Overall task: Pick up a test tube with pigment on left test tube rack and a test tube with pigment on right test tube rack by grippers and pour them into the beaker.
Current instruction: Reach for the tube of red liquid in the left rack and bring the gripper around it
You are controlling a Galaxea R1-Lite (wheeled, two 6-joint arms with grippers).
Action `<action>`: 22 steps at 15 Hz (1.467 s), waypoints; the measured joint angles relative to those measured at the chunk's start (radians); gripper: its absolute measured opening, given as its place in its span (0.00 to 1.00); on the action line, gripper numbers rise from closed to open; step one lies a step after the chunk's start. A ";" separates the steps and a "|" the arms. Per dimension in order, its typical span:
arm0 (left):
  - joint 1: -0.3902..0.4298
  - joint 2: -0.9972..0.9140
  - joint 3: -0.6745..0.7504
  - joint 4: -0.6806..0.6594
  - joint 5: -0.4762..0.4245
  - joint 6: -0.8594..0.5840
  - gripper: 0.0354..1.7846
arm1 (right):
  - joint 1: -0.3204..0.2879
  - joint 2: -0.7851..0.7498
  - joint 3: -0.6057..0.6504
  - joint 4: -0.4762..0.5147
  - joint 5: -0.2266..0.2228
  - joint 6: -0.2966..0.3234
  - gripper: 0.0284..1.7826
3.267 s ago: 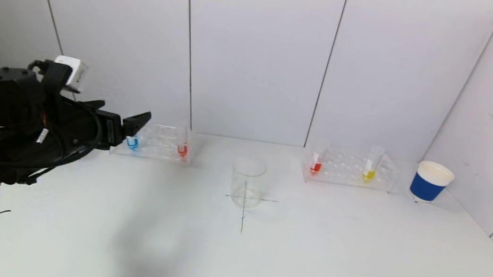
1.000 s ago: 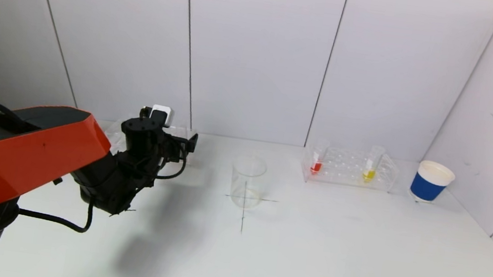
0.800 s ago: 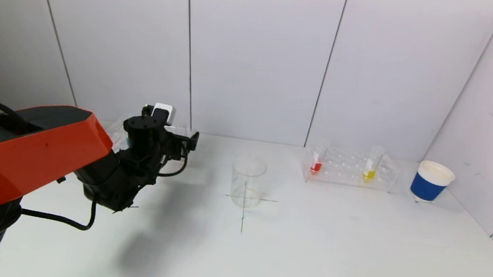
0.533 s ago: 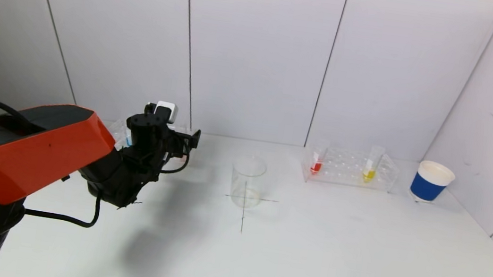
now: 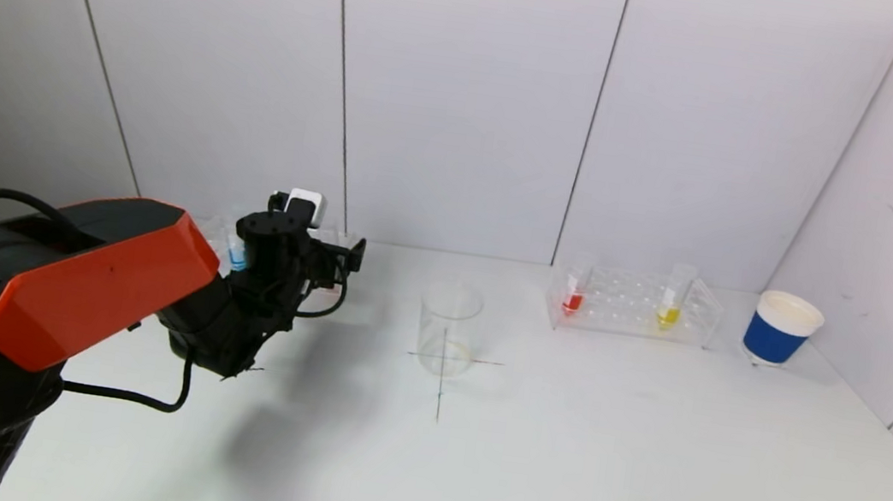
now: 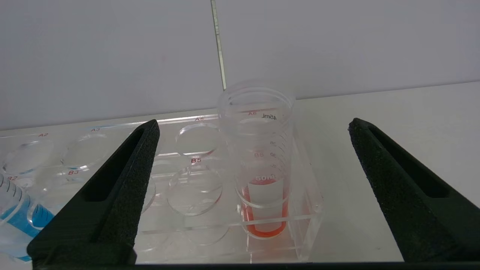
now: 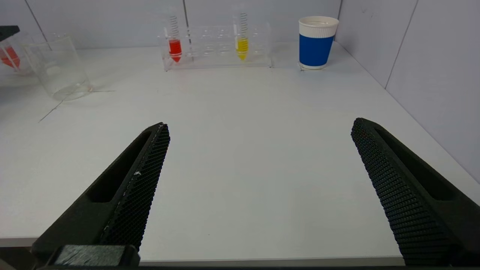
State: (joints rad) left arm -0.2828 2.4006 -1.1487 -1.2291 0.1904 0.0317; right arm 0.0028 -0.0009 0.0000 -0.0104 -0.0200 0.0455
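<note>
Left gripper (image 6: 251, 157) had its fingers (image 6: 123, 180) spread wide, touching nothing, w/ the orange-red tube (image 6: 262, 176) centred between them in the left rack (image 6: 180, 150) (end slot). Only the head view showed the arm stretched toward frame's mid-left; beaker (image 5: 448, 329) centre. Right gripper (image 7: 258, 165) sat wide open, low over the table (image 7: 240, 142).

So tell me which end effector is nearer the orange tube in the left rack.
Left. The left end effector is open, straddling the orange tube; the right end effector hangs far off, over bare table.
</note>
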 joint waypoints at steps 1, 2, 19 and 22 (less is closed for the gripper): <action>-0.002 0.009 -0.004 -0.003 0.002 0.007 0.99 | 0.000 0.000 0.000 0.000 0.000 0.000 0.99; -0.004 0.020 -0.009 -0.019 0.009 0.020 0.99 | 0.000 0.000 0.000 0.000 0.000 0.000 0.99; -0.015 0.103 -0.055 -0.123 0.061 0.081 0.99 | 0.000 0.000 0.000 0.000 0.000 0.000 0.99; -0.015 0.101 -0.057 -0.122 0.061 0.082 0.99 | 0.000 0.000 0.000 0.000 0.000 0.000 0.99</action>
State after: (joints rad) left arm -0.2977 2.5017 -1.2055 -1.3509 0.2515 0.1138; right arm 0.0028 -0.0009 0.0000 -0.0104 -0.0202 0.0460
